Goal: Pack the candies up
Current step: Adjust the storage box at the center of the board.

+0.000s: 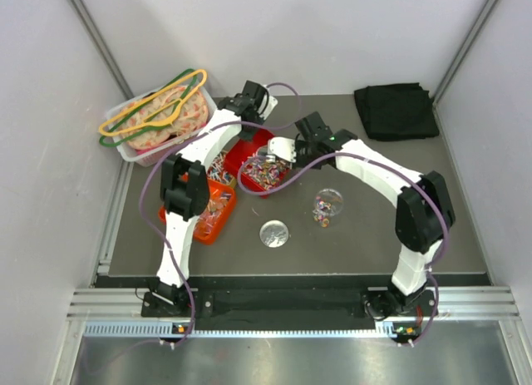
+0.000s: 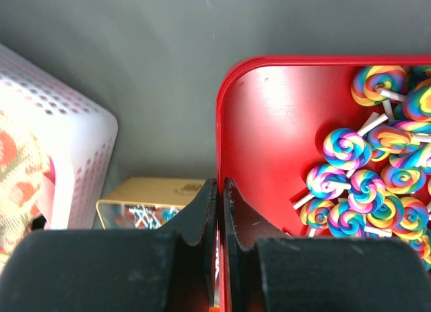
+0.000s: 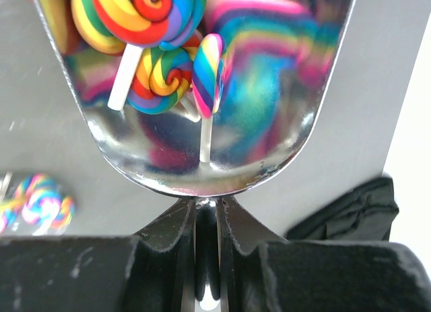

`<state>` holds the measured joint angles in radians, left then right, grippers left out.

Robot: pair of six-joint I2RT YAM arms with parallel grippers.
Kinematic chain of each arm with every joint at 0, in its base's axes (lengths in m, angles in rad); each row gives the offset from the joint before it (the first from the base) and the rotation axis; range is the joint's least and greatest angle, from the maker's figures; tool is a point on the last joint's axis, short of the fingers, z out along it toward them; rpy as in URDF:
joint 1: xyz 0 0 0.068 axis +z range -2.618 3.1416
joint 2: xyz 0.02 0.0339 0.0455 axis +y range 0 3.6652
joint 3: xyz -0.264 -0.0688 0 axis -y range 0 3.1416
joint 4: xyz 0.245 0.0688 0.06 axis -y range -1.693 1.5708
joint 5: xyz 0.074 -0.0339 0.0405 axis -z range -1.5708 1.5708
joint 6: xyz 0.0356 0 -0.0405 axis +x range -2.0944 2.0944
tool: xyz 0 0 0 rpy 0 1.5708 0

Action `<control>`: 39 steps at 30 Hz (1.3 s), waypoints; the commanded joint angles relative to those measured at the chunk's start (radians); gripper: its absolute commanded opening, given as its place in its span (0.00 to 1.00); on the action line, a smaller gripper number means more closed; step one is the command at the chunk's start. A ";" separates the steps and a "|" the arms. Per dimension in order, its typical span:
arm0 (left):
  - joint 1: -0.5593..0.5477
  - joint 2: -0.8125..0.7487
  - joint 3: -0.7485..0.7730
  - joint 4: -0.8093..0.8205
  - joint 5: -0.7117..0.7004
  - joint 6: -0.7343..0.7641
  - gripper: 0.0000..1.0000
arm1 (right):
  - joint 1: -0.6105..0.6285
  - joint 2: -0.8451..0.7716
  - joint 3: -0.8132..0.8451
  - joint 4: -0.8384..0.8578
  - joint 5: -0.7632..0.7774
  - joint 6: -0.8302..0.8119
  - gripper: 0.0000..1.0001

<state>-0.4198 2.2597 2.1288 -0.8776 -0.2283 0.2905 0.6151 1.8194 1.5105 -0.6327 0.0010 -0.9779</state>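
The candies [image 2: 363, 184] are small rainbow-swirl lollipops on white sticks, piled in a red tray [image 2: 276, 130]. My left gripper [image 2: 221, 188] is shut on the left wall of that tray, one finger inside and one outside. In the top view the left gripper [image 1: 248, 129] sits at the back edge of the red tray [image 1: 256, 145]. My right gripper [image 3: 207, 205] is shut on the handle of a shiny metal scoop [image 3: 269, 143] that holds a few candies [image 3: 145, 15]. From above, the right gripper [image 1: 293, 149] holds the scoop [image 1: 279, 148] over the tray. A clear jar [image 1: 328, 204] contains some candies.
A round clear lid [image 1: 274, 234] lies in front of the jar. An orange tray [image 1: 213, 209] sits under the left arm. A white basket [image 1: 158, 119] with coloured hangers stands back left. A black cloth [image 1: 397, 111] lies back right. A gold box [image 2: 145, 199] sits beside the red tray.
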 commanded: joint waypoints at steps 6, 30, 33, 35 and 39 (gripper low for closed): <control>-0.020 0.069 0.175 0.022 0.049 -0.002 0.04 | -0.067 -0.245 -0.128 -0.087 -0.022 -0.041 0.00; -0.020 0.142 0.195 0.308 0.305 -0.241 0.00 | -0.184 -0.572 -0.380 -0.347 0.188 -0.150 0.00; -0.014 0.146 0.171 0.333 0.326 -0.269 0.00 | -0.184 -0.580 -0.403 -0.360 0.223 -0.169 0.00; -0.008 0.143 0.154 0.362 0.346 -0.280 0.00 | -0.186 -0.580 -0.411 -0.374 0.232 -0.174 0.00; 0.006 0.129 0.100 0.423 0.386 -0.323 0.00 | -0.184 -0.571 -0.420 -0.381 0.293 -0.192 0.00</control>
<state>-0.4332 2.4340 2.2478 -0.6163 0.0689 0.0532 0.4355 1.2705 1.0962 -0.9932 0.2230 -1.1397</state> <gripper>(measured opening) 0.084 0.118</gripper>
